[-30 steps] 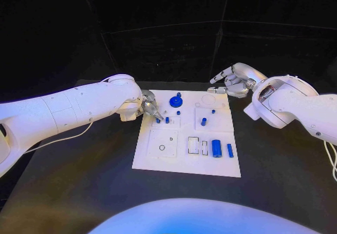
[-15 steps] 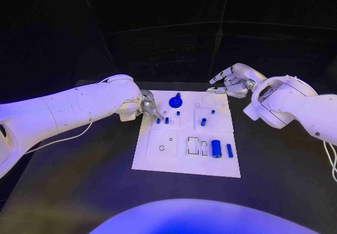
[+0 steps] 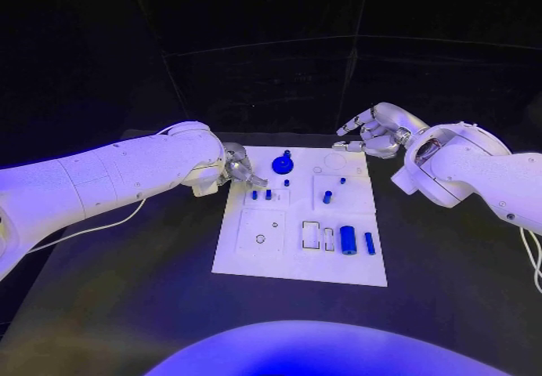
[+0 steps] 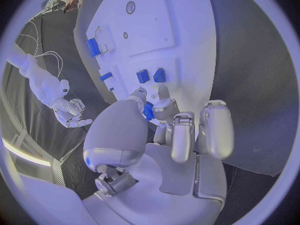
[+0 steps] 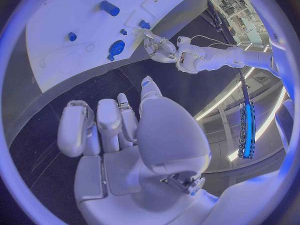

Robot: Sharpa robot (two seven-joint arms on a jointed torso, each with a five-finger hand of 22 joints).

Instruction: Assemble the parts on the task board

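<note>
Task board: white rectangular plate, flat on the black counter, central. All places below are given relative to it.

Round blue knob part: standing near the board's far edge, left of centre.

Two small blue pegs: side by side at the far left quarter of the board, just nearer than the knob part.

Short blue peg: upright, right of the board's middle, far half; a smaller blue dot lies just beyond it.

Large blue cylinder: lying in the near right quarter; a slim blue pin lies just to its right, parallel, close to the board's right edge.

Left hand: over the board's far left edge, fingertips down beside the two small pegs. In the left wrist view the blue knob part shows behind the gap between thumb and finger, nothing pinched; the other fingers are curled beside it.

Right hand: beyond the board's far right corner, off the plate, fingers apart and loosely bent, nothing in them.
</note>
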